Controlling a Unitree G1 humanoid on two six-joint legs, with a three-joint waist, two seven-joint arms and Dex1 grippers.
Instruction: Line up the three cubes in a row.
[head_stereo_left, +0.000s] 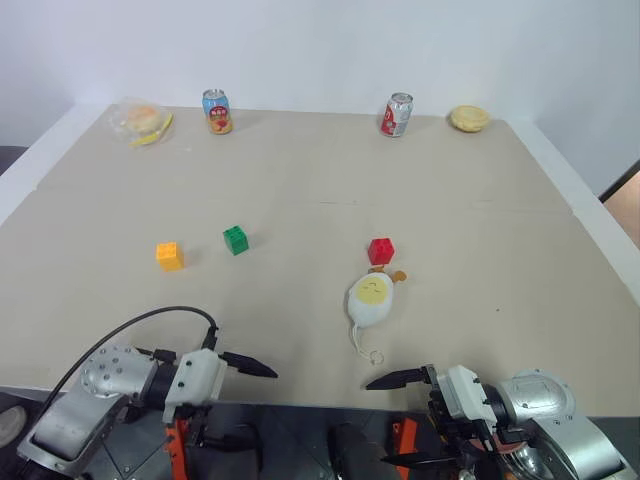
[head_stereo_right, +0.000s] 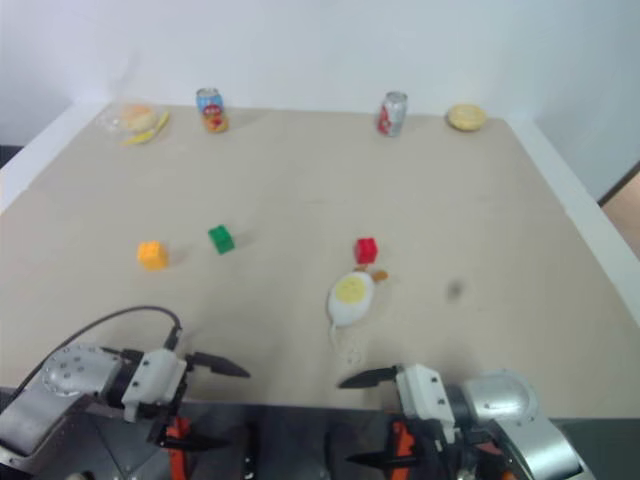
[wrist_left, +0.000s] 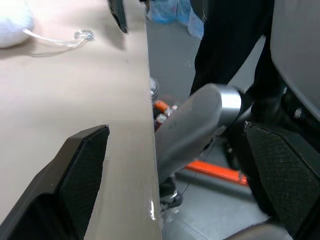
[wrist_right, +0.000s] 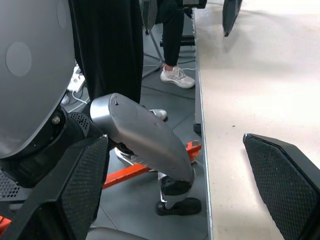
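Cubes scattered, both grippers spread empty at the table's near edge.
From the plush egg (head_stereo_left: 370, 296): red cube (head_stereo_left: 381, 250) just behind, green cube (head_stereo_left: 236, 240) and orange cube (head_stereo_left: 169, 255) well left; left gripper (head_stereo_left: 262, 392), right gripper (head_stereo_left: 400, 418).

Arms: silver-grey rounded housings | wrists: white blocks | left gripper (head_stereo_left: 250, 366), right gripper (head_stereo_left: 392, 380): black tapered fingers | cable: black, on left arm

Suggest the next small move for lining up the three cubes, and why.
Probably reach the open left gripper forward toward the orange-yellow cube. Both grippers hang empty at the table's near edge; the right gripper is open too. Orange-yellow and green cube sit close together; the red cube lies apart, beside the egg plush.
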